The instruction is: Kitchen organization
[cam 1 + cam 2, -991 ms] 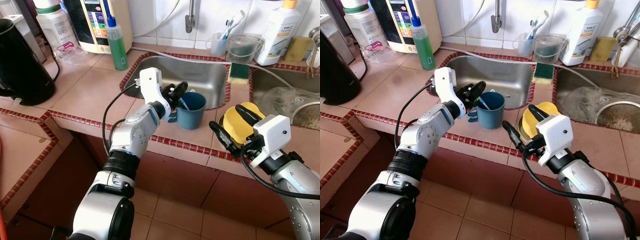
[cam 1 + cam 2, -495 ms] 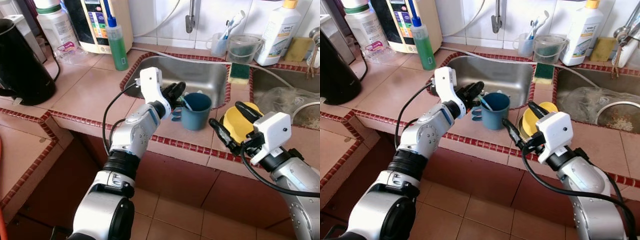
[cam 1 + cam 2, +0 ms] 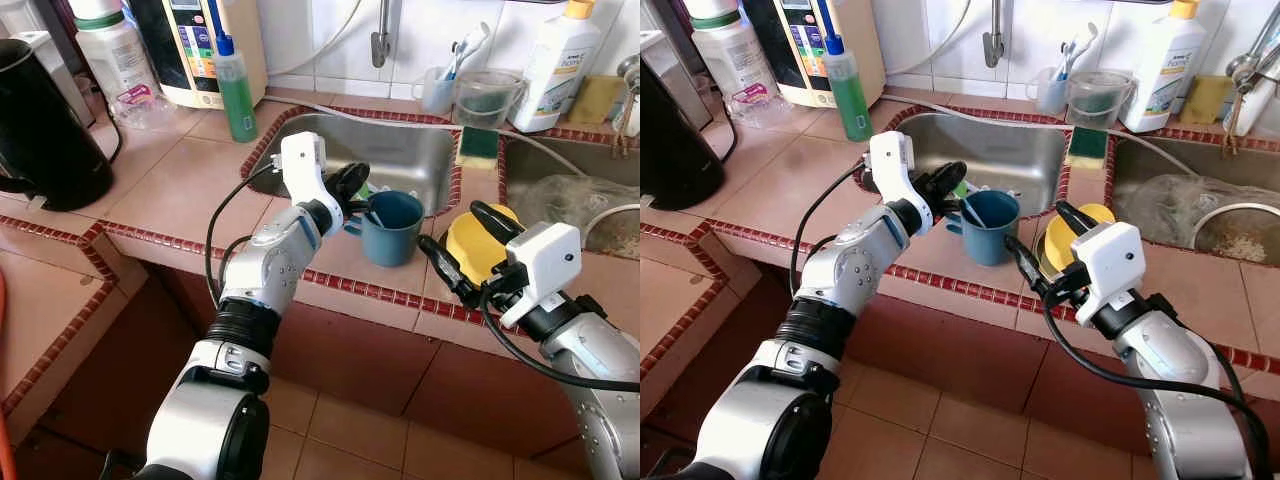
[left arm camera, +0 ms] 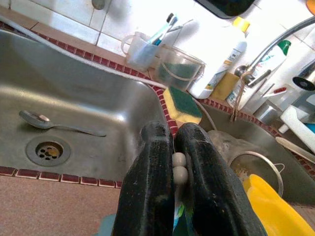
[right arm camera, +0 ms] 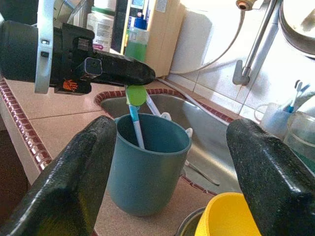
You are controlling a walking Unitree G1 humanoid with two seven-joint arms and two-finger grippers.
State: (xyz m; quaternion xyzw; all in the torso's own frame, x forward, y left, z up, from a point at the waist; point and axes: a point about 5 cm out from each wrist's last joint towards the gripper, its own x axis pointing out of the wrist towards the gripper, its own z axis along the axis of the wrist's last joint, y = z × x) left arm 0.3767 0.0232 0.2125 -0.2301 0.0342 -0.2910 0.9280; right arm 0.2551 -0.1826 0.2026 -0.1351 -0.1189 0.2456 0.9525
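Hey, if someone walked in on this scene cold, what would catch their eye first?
Probably the left gripper, shut on a toothbrush whose lower end stands inside the blue cup on the tiled counter edge, just in front of the steel sink. Next, the right gripper, fingers spread wide, reaching toward the bright yellow cup beside the blue one.

Head cameras look down at the counter; only the right wrist camera closely frames the teal cup (image 5: 147, 169).
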